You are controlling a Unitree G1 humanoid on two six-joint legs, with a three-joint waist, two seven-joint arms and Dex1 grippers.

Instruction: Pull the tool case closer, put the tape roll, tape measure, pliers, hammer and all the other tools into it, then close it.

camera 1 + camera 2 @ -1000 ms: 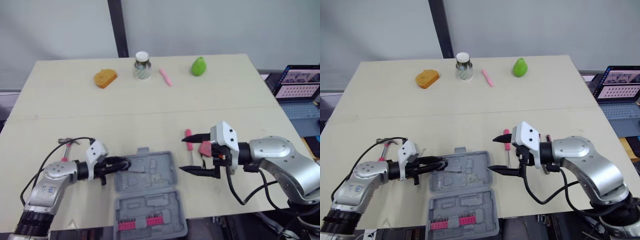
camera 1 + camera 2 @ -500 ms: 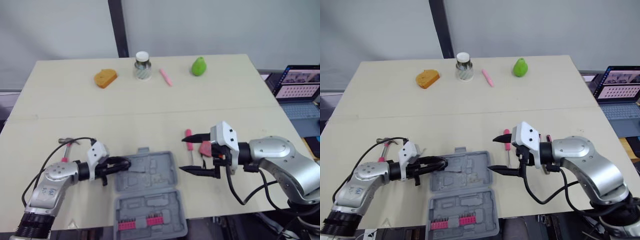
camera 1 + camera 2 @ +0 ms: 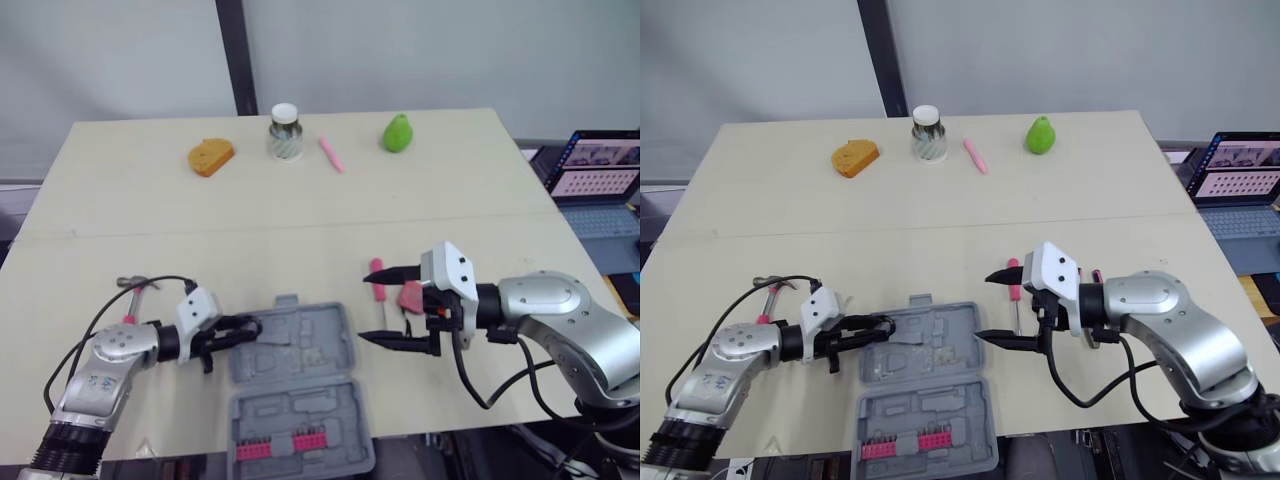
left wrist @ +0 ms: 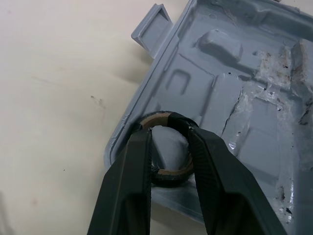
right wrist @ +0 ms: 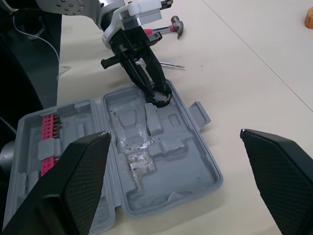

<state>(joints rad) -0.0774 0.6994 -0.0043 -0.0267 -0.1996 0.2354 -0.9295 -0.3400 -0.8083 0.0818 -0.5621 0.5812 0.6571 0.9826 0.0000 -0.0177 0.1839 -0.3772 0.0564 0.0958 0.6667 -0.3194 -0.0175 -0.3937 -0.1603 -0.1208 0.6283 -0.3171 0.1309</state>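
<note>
The tool case (image 3: 300, 350) lies open at 6 o'clock on the table (image 3: 120, 220), right at the near edge, so I'd call the pull-in step done. The half nearest the robot carries a row of pink bits (image 3: 285, 447); the far half has bare moulded pockets with nothing in them.

Over at 9 o'clock of the case, the left gripper (image 3: 237, 331) has its two black fingers clamped on the tape roll (image 4: 168, 176), on opposite sides of the ring. The roll sits just over the case's left rim, above a corner pocket, so by my read the first tool is going in but isn't released.

At 3 o'clock of the case, the right gripper (image 3: 374, 305) hangs with its fingers spread wide, holding nothing. Just past its fingers a pink-handled screwdriver (image 3: 377, 283) lies on the table, and beside that sits a pink object (image 3: 410, 296), possibly the tape measure, though I can't be sure. The hammer (image 5: 164, 30) lies at 9 o'clock, beyond the left arm, apart from the case.

So what's left, as I judge it: drop the roll, collect the screwdriver, the pink piece, the hammer and the remaining tools, then shut the case.
</note>
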